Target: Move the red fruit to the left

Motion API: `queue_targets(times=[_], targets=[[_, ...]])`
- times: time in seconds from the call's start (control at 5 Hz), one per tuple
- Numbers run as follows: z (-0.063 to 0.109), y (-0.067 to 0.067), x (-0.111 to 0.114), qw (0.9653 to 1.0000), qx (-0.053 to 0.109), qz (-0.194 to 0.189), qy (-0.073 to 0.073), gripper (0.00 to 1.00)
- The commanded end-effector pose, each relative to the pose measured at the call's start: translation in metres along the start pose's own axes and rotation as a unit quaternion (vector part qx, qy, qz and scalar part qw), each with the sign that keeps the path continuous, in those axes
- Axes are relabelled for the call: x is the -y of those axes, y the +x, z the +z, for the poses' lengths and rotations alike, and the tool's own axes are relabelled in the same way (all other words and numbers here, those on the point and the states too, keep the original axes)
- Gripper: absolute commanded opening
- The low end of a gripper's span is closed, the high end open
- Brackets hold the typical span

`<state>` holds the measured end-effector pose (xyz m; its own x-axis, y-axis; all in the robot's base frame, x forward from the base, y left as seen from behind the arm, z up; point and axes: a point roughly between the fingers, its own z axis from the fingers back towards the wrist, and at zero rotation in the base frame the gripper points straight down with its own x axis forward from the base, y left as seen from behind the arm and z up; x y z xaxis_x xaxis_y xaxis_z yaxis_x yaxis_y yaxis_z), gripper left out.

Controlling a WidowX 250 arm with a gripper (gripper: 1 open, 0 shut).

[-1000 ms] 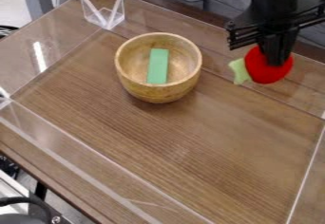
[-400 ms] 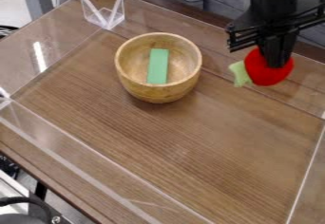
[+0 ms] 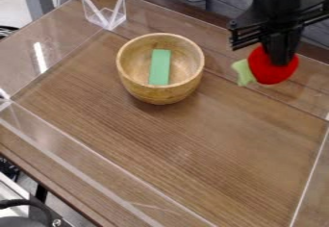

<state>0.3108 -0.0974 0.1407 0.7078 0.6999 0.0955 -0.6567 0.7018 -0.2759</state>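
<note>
Black arm at the upper right, its end effector (image 3: 265, 44) pointing downward, fingers closed around a red fruit.

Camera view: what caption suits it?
End effector gripping a red fruit, beside a wooden bowl holding a green block.

wooden table (image 3: 154, 144); on it, wooden bowl (image 3: 161, 68) near clear angular plastic piece (image 3: 104, 12).

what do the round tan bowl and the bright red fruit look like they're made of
Round tan bowl: probably wood with a smooth finish, judging by its warm brown colour. Bright red toy fruit: possibly plastic, given its even colour, though fabric isn't ruled out.
</note>
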Motion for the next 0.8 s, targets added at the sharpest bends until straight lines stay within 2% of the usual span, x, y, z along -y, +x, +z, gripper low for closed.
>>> queue_targets(times=[0.0, 0.2, 0.4, 0.6], targets=[[0.040, 0.012, -0.004, 0.9991, 0.015, 0.009, -0.038, 0.00], [0.067, 0.030, -0.021, 0.9979, 0.022, 0.038, -0.048, 0.00], [0.080, 0.047, -0.053, 0.9950, 0.043, 0.081, -0.040, 0.00], [0.086, 0.062, -0.082, 0.9907, 0.059, 0.119, -0.031, 0.00]])
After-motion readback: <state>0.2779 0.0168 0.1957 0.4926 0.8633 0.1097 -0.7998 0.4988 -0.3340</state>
